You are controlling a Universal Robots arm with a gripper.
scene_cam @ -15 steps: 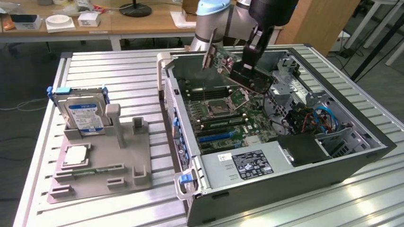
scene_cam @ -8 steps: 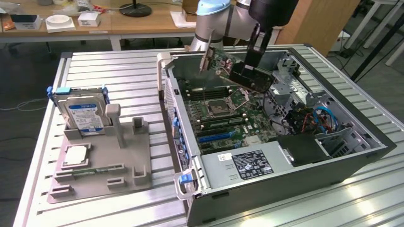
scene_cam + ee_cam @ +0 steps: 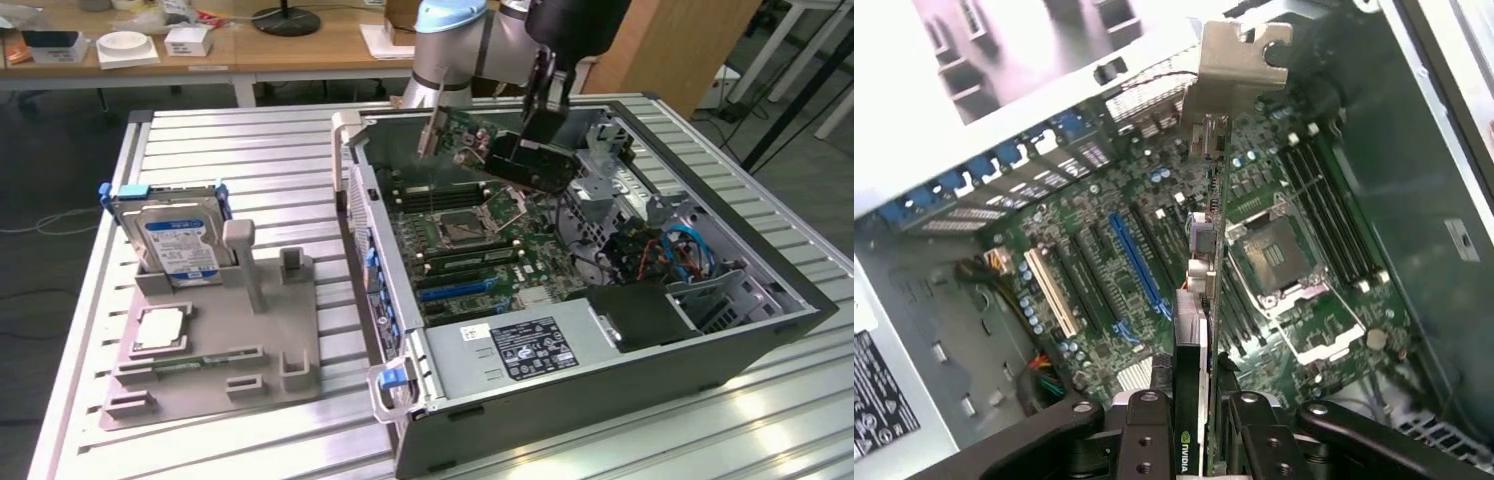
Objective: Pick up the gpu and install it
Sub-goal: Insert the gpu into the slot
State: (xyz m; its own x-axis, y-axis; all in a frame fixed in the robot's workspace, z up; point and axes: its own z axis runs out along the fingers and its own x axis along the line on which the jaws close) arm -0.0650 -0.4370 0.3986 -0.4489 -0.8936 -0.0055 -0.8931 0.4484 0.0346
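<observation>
Exterior, progress: pick-up is done. My gripper (image 3: 545, 112) is clamped on the gpu (image 3: 497, 150), which hangs over the open case (image 3: 641, 392), not seated.
Exterior, hidden: I can't make out the finger contact.
Wrist, progress: the card sits edge-on between narrow jaws, above the motherboard (image 3: 1104, 270).
Wrist, hidden: I can't see the connector edge or tell which slot it lines up with.

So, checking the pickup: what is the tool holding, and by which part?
The green, black-coolered graphics card, pinched across its faces by the tool at the end opposite its metal bracket.
</observation>
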